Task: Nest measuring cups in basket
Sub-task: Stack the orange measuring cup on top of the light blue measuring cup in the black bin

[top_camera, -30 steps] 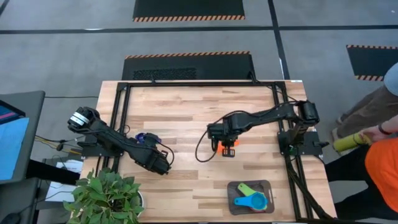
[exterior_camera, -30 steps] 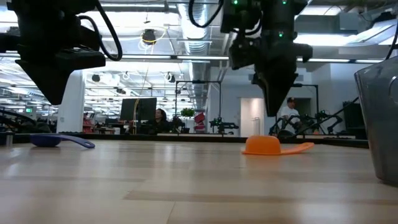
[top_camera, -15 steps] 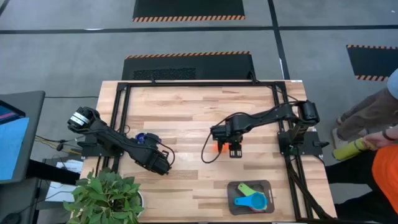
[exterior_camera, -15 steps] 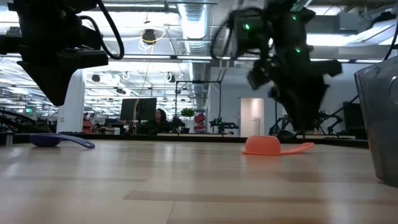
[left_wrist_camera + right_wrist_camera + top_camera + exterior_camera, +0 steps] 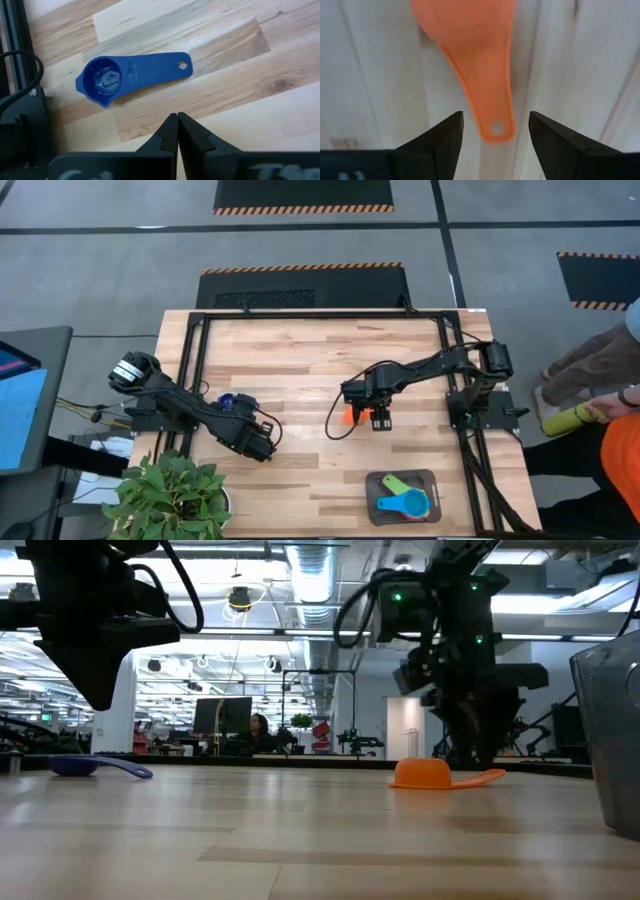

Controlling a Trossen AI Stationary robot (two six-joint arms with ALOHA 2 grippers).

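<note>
The right gripper (image 5: pixel 495 131) hangs low over the orange measuring cup (image 5: pixel 475 55), which lies upside down on the wooden worktop (image 5: pixel 300 360) near its middle. Its fingers (image 5: pixel 437 142) stand wide apart, one on each side of the cup's handle, not touching it. The left gripper (image 5: pixel 177 125) waits with fingers pressed together near a dark blue measuring cup (image 5: pixel 127 77). The basket (image 5: pixel 432 480) at the front right holds green (image 5: pixel 396 484) and light blue cups.
</note>
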